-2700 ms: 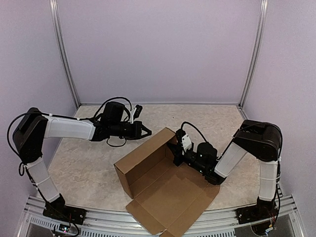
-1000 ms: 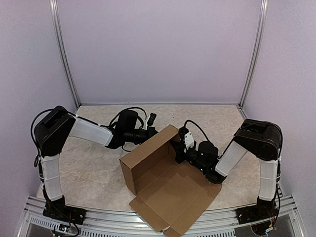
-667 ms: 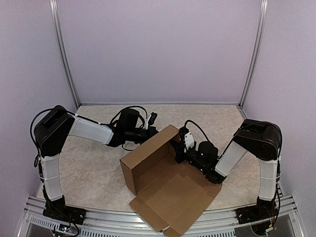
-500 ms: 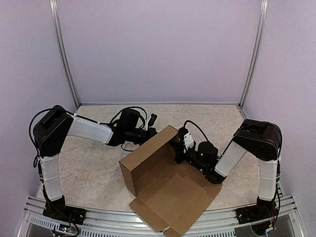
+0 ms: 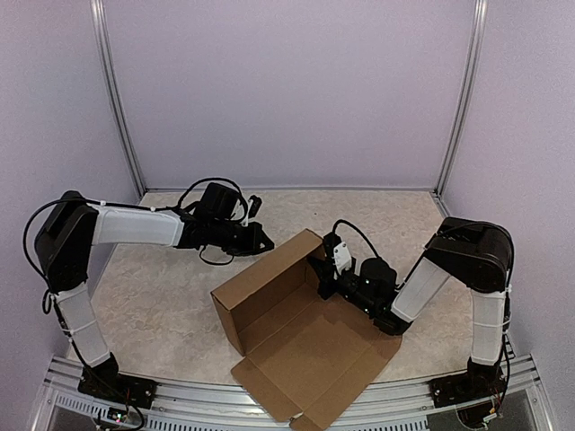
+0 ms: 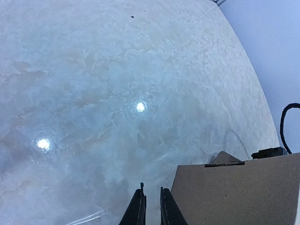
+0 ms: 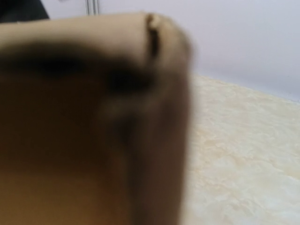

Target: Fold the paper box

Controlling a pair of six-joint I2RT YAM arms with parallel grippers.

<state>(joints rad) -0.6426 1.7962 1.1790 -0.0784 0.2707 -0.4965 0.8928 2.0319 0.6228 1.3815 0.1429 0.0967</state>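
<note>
Cardboard of the paper box (image 5: pixel 301 334) sits at the middle of the marbled counter (image 5: pixel 162 305), partly formed. Its long far wall and left end wall stand upright, while a broad panel with flaps lies flat toward the near edge.

The left claw (image 5: pixel 260 241) hangs over bare counter just beyond the far wall's left part, apart from it. In the left wrist view its fingers (image 6: pixel 139 208) show only a narrow slit with nothing in it, and the box wall (image 6: pixel 234 192) rises just to their right.

The right claw (image 5: pixel 323 272) is closed at the far right corner of the box, against the upright wall. Blurred cardboard (image 7: pixel 70 140) crowds the right wrist view, so I cannot tell whether it pinches the wall.
</note>
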